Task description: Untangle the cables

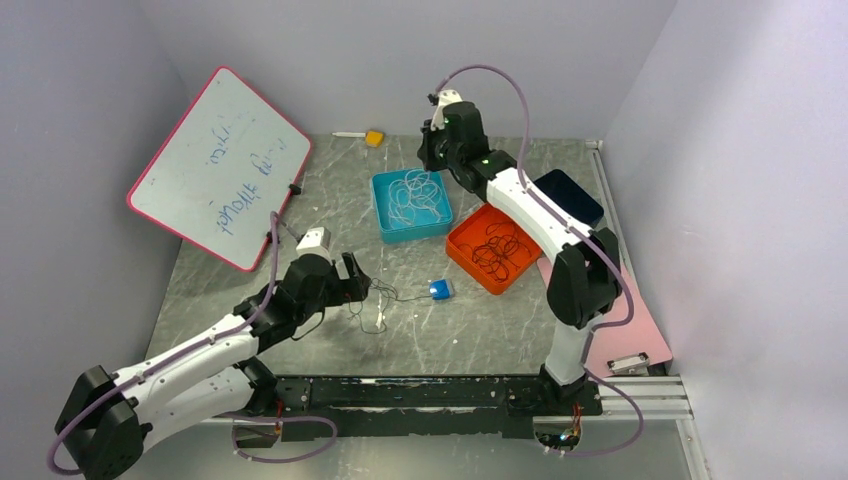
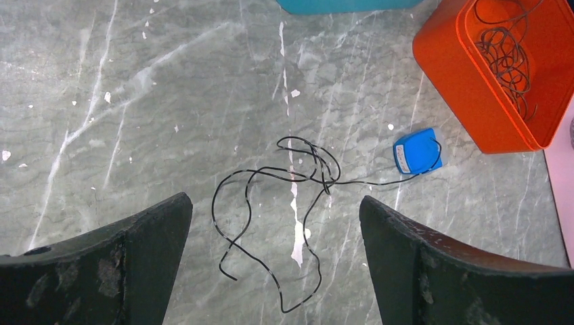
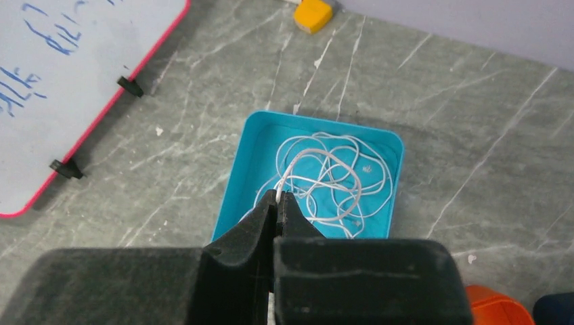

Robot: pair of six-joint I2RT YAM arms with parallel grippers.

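A loose black cable (image 2: 212, 203) lies on the grey table, one end running to a small blue box (image 2: 417, 152). My left gripper (image 2: 274, 198) hangs open just above it, a finger on either side and nothing between them; in the top view the left gripper (image 1: 352, 281) sits just left of the black cable (image 1: 378, 297). My right gripper (image 3: 278, 197) is shut on a white cable (image 3: 292, 167) that trails down into the teal tray (image 3: 238, 177), where white cables (image 1: 415, 193) lie in loose loops. The right gripper (image 1: 433, 158) hovers over that tray's far edge.
An orange tray (image 1: 462, 248) right of the teal one holds coiled black cables (image 1: 497, 245). A whiteboard (image 1: 220, 165) leans at the back left. A yellow block (image 1: 374, 138) lies at the back wall. A pink mat (image 1: 630, 335) and a dark object (image 1: 570, 195) are at the right.
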